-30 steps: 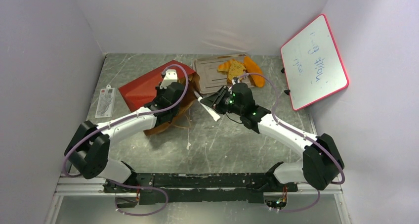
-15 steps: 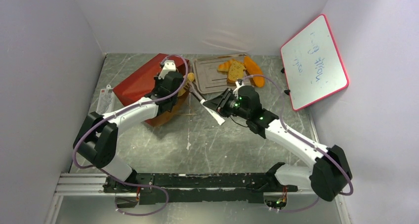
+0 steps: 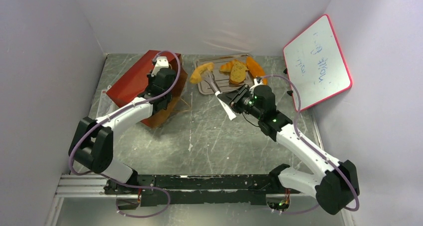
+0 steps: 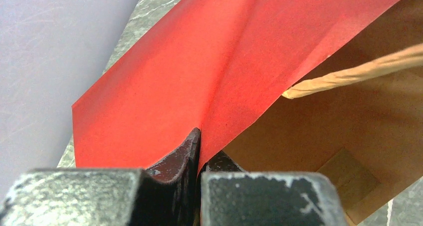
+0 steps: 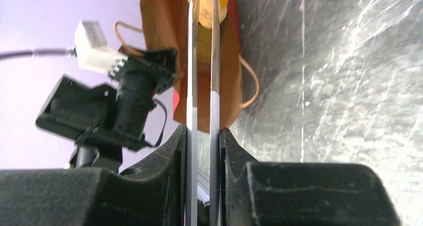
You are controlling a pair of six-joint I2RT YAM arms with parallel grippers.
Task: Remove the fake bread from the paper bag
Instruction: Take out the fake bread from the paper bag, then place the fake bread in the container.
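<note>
Left tool [image 4: 198,153]: clamped shut on the red wall of the paper bag [image 3: 130,81] near its mouth (a steadying hold, I'd say, so the bag can't slide or fold closed).
Right tool [image 3: 240,98]: squeezed narrow on the handle end of long metal tongs [image 3: 219,91], which give it reach into a bag its own stubby fingers lack.
Worktop [image 3: 209,136]: grey and marbled, with the action toward its far half.
Whiteboard [image 3: 317,61]: propped at the right wall, well apart from the work.
Paper bag: lying tilted at far left, brown mouth facing the tray. From the left wrist view I see no bread in the part that shows.
Tray [image 3: 223,81]: flat, just beside the bag's mouth, and as I read it the drop-off spot.
Fake bread: the orange crescent [image 3: 201,72] is pinched at the tong tips, outside the bag, over the tray's left edge. The toast slice [image 3: 238,73] and other orange pieces [image 3: 255,66] lie on the tray.
</note>
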